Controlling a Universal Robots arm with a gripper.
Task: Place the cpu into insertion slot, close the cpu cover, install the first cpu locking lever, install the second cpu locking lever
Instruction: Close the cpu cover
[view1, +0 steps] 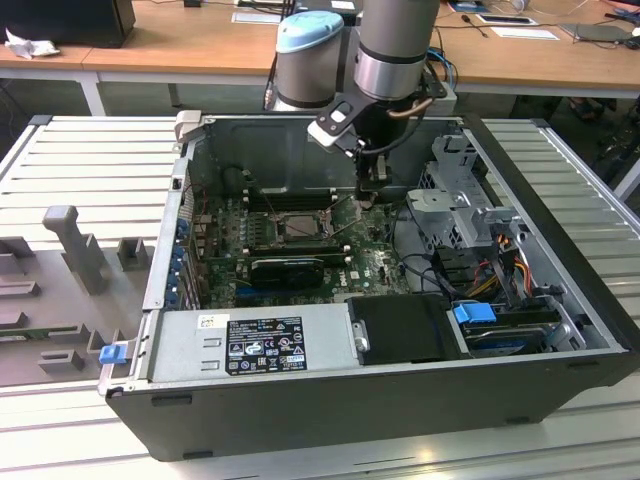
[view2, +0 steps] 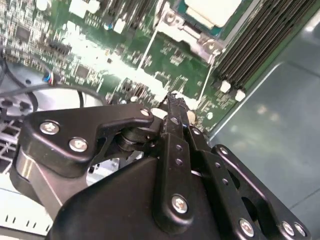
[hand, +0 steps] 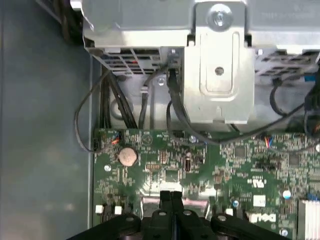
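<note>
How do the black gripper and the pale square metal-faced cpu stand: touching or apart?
Apart. In the second wrist view the gripper ends over the green circuit board, and a stretch of bare board separates its tips from the cpu.

One cpu (view2: 209, 9), one computer case (view1: 400, 400), one arm (view1: 395, 50)

- gripper (hand: 170, 199) at frame edge, fingertips pressed together, nothing between them, green circuit board (hand: 210, 160) behind
- coin cell (hand: 128, 156) on board, near grey case wall (hand: 45, 125)
- black cables (hand: 175, 112) run between board and silvery metal bracket (hand: 220, 75), mid-frame
</note>
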